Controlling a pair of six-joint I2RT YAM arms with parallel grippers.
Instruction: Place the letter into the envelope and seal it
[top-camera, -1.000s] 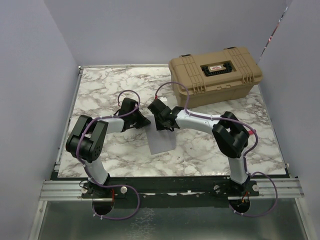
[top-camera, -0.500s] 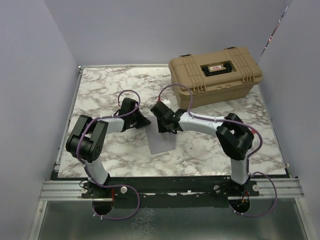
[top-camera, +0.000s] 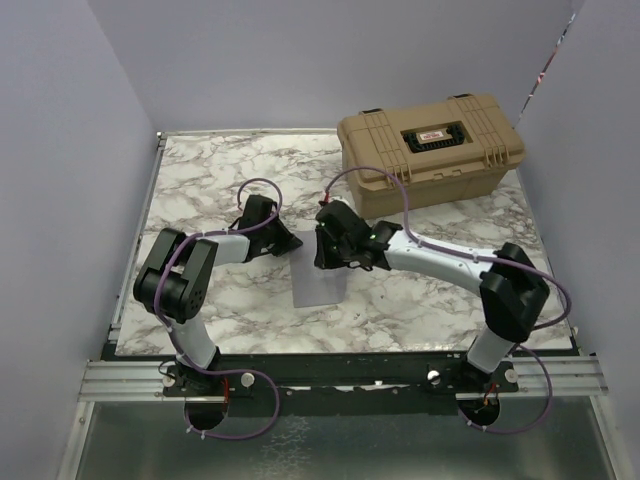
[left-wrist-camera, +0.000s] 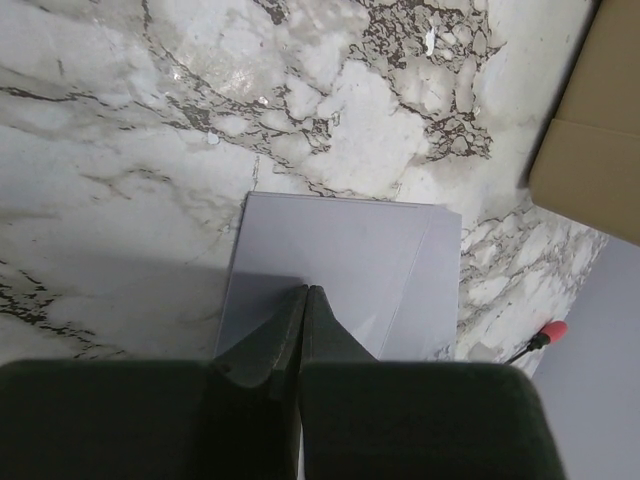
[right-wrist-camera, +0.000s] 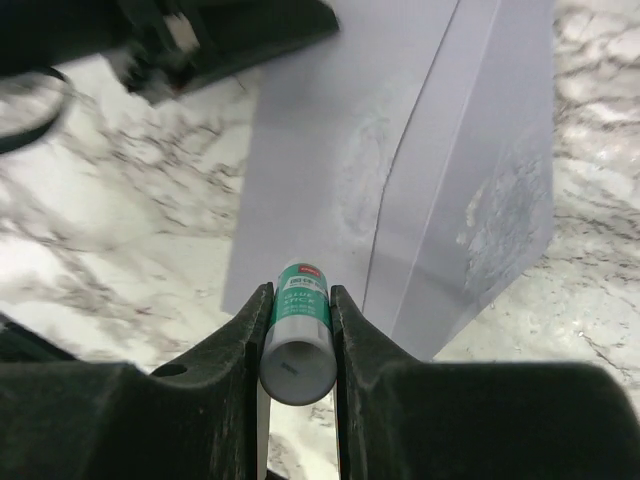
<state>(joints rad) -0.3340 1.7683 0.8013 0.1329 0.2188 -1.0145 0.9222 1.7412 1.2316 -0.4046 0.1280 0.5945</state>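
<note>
envelope (left-wrist-camera: 345, 250) | left gripper (left-wrist-camera: 305, 293) closed over it | right gripper (right-wrist-camera: 300, 292) grips glue stick (right-wrist-camera: 298, 345)

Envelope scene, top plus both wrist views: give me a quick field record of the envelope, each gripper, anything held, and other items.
envelope: blue-grey, flat on the marble table, between the two arms
envelope surface: one long crease, smeared patches either side; cannot tell if the flap is sealed
left gripper: shut, empty, tips on the envelope, apparently pinning it
right gripper: shut on the glue stick
glue stick: green-and-white label, pointing down at the envelope
toolbox: tan, closed, back right
</note>
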